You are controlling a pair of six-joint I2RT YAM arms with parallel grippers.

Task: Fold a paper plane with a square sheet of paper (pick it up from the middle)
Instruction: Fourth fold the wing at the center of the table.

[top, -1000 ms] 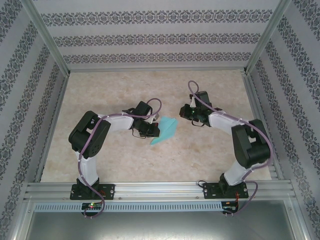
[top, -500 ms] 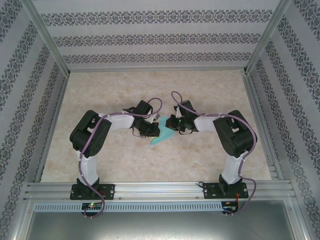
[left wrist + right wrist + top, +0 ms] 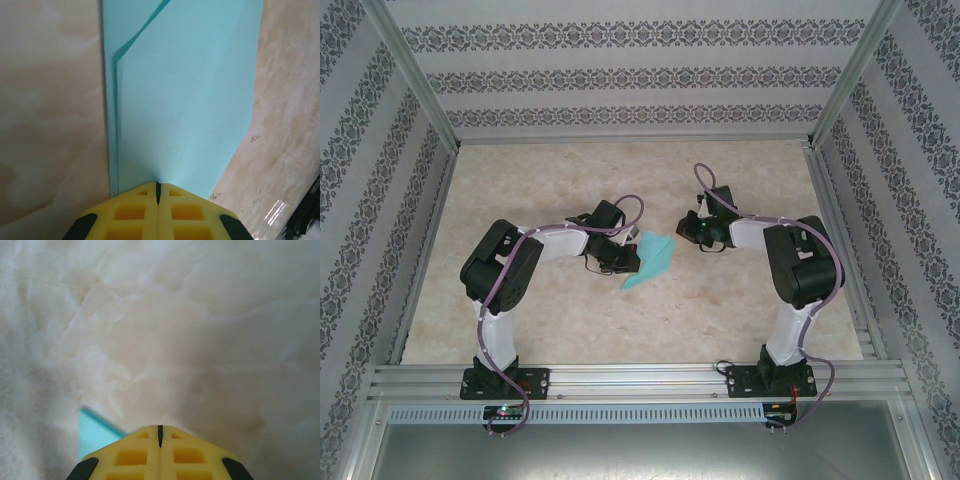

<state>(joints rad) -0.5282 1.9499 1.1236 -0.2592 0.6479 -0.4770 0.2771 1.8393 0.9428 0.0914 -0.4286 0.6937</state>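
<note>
Since half a second ago, the right gripper [image 3: 688, 228] has withdrawn from over the paper [image 3: 650, 262] to a position just beside its far right end; the left arm and the paper have not shifted. The left gripper [image 3: 630, 255] is closed, its yellow fingertips pressed together at the near edge of the paper in the left wrist view. Whether a layer is pinched between them or merely held down cannot be determined. The right gripper is likewise closed and holds nothing, with bare table [image 3: 740, 310] ahead of it and one turquoise corner showing low left in its own camera. The paper lies flat near the middle of the table between the two grippers, no longer a square. From above it reads as a tapering wedge, with the point towards the near left and the broad end towards the right gripper. The left wrist view shows overlapping layers and a long straight folded edge along its left side. Judgement: folding is well under way, and the last folds and creasing into a finished dart probably remain. No brand or label is visible; a few small dark marks on the table beside the paper are too small to read.
</note>
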